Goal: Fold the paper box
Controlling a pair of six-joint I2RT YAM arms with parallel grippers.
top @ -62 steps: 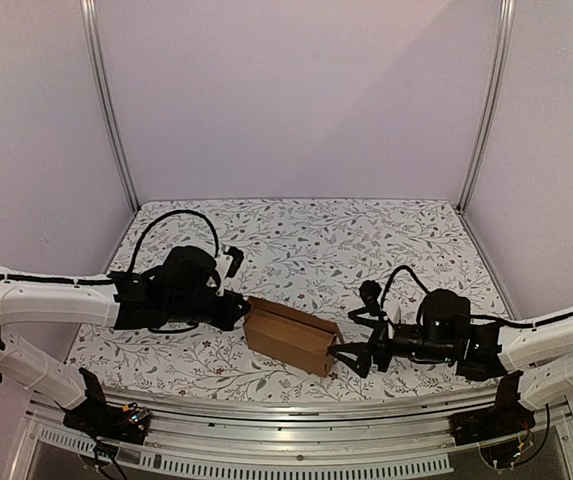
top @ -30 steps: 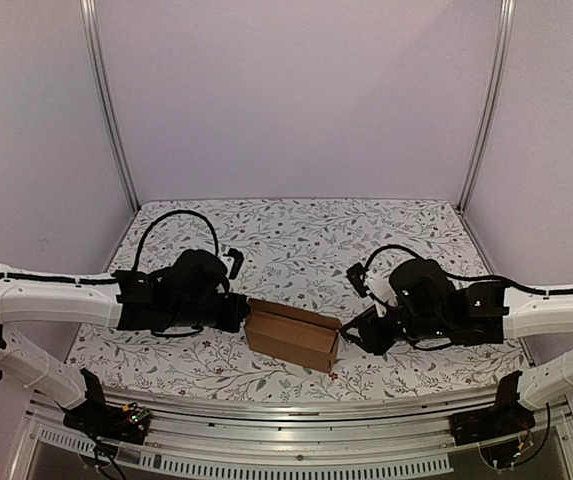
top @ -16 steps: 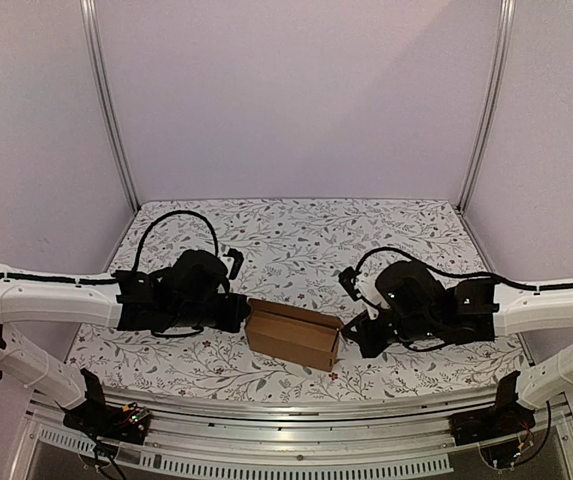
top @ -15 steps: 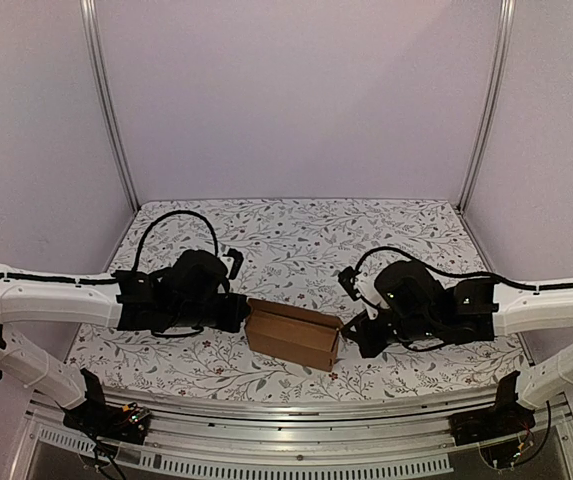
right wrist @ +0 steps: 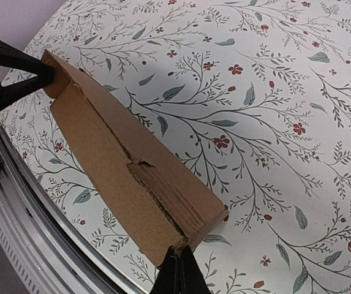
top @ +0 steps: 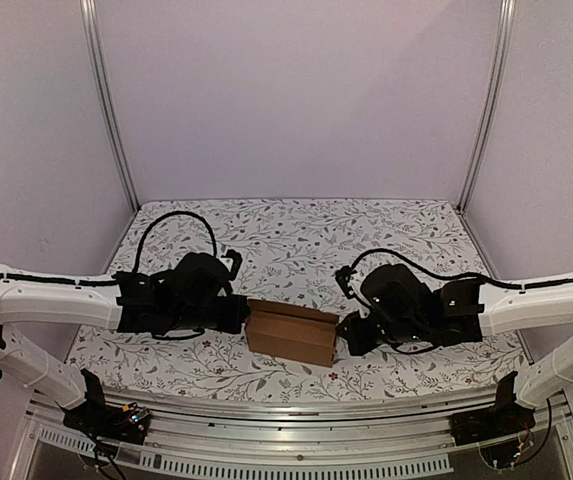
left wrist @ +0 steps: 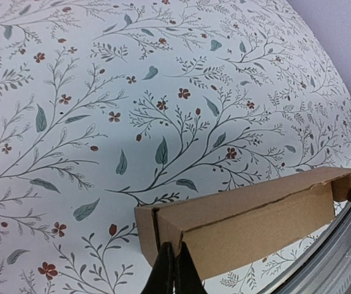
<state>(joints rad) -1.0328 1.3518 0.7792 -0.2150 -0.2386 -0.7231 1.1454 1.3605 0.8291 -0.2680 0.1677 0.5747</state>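
The paper box is a long brown cardboard carton lying on the floral table near the front edge. My left gripper is shut, and its tips touch the box's left end face. My right gripper is shut too, with its tips against the corner of the right end of the box. A ragged corrugated flap edge runs along the box's top near that end. The left gripper's black fingers show at the far end of the box in the right wrist view.
A floral cloth covers the table. A metal rail runs along the near edge just in front of the box. Two upright frame posts and pale walls close off the back and sides.
My right arm has moved left to the box's right end and its jaws have shut. The box now lies squarer between both grippers. The left arm has barely moved.
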